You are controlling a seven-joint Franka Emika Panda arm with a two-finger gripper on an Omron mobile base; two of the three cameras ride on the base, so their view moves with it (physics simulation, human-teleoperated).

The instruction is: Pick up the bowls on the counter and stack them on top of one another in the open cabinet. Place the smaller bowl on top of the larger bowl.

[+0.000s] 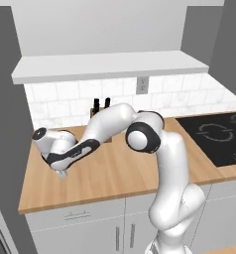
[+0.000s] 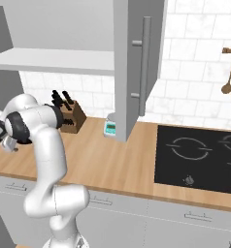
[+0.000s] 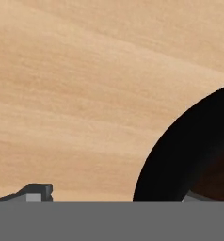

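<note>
In the left base view the arm reaches low over the left end of the counter, its gripper just above the wood near the knife block. The right base view shows the open cabinet above. In the hand view the fingers stand spread astride the larger bowl rim, gripping nothing.

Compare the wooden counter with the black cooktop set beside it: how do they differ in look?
The counter is light brown with wood grain; the cooktop is glossy black with pale ring markings. The counter runs the full width; the cooktop covers just the right end. Both are flat and level.
</note>
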